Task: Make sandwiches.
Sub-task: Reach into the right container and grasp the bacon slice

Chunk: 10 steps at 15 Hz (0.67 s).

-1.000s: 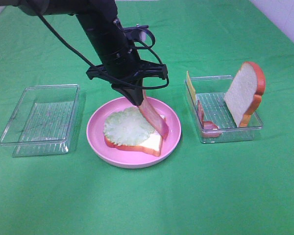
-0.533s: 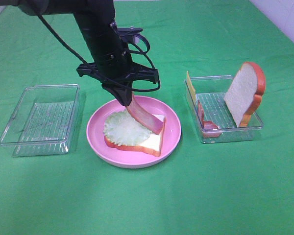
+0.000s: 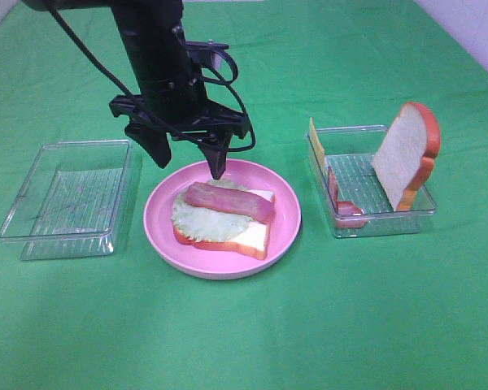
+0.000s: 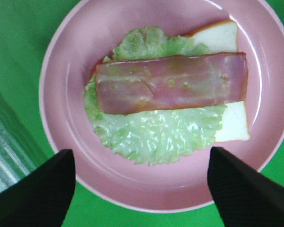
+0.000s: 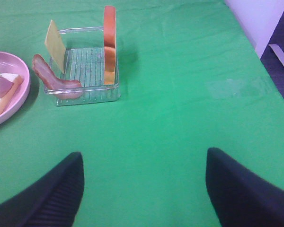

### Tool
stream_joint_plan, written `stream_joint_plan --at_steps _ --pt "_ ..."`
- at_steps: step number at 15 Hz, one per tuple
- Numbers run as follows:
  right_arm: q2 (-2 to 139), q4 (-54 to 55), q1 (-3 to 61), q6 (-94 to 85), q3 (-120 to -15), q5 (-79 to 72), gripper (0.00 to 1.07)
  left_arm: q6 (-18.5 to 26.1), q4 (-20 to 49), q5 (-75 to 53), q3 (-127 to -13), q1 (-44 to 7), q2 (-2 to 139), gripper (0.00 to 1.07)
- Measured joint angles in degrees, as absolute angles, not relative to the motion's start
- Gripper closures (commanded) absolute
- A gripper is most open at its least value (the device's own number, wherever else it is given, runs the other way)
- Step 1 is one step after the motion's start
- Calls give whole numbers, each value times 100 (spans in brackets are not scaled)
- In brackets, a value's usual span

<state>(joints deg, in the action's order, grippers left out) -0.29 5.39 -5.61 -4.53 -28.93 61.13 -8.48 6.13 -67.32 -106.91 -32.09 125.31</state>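
The pink plate (image 3: 281,241) sits on the green cloth (image 3: 325,333) and holds the half-built sandwich. A white bread slice (image 3: 252,237) lies flat on the plate, a pale lettuce leaf (image 3: 205,223) lies on the bread, and a bacon strip (image 3: 229,201) lies flat across the lettuce.

The left gripper (image 3: 189,165) hangs just above the far edge of the plate with its jaws spread wide. It holds nothing and touches none of the food. In the left wrist view its two fingers (image 4: 35,194) stand apart on either side of the plate.

Beside the plate, towards the right arm's side, a clear tray (image 3: 382,225) holds an upright bread slice (image 3: 405,154), a cheese slice (image 3: 315,145) and a second bacon strip (image 3: 342,210).

On the plate's other side is another clear tray (image 3: 65,199).

The right gripper (image 5: 143,153) is over bare cloth beyond the filled tray, well apart from the plate. Its jaws are wide and hold nothing.
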Motion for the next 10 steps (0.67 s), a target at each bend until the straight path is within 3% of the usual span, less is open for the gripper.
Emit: stream_joint_plan --at_steps 7,10 --pt "-29 539 -561 -453 -2893 6113 38 -951 235 -6933 -10703 -3209 11379 32" --pt "-29 539 -561 -453 -2893 6113 38 -951 235 -6939 -10107 -3209 10382 32"
